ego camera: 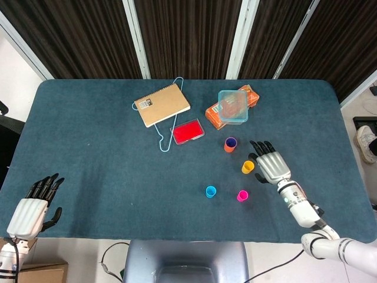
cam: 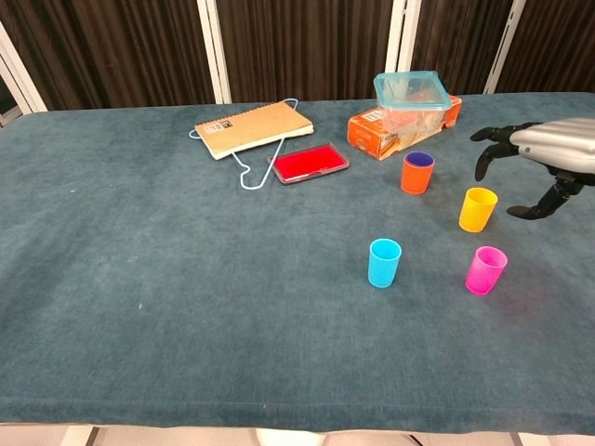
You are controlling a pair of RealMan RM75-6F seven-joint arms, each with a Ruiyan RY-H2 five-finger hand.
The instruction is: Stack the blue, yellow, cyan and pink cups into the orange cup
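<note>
The orange cup [ego camera: 230, 145] stood upright on the dark teal table [ego camera: 88, 147], just in front of an orange box [ego camera: 254, 97], and a blue cup [cam: 419, 160] sat nested inside it, only its dark rim showing. The yellow cup [ego camera: 247, 167] stood upright a little nearer the front edge and to the right, apart from the orange cup. The cyan cup [ego camera: 211, 191] and the pink cup [ego camera: 242, 196] stood nearer the front still, side by side with a gap between them, the pink one to the right.

The right hand [ego camera: 271, 164] hovered just beside the yellow cup on its right side, palm down, fingers spread and gently curved, holding nothing. In the chest view the same right hand [cam: 544, 158] hung above the table with its dark fingertips [cam: 483, 135] pointing toward the cups and its thumb lowered; it did not touch the yellow cup [cam: 477, 209].

The left hand [ego camera: 32, 206] hovered at the front left corner of the table, well apart from all cups, fingers extended and empty.

Toward the back, a clear lidded container [ego camera: 232, 106] sat on top of the orange box. To the left lay a red flat case [ego camera: 188, 131], a brown spiral notebook [ego camera: 161, 104] and a pale blue wire hanger [ego camera: 166, 132] partly under the notebook.
</note>
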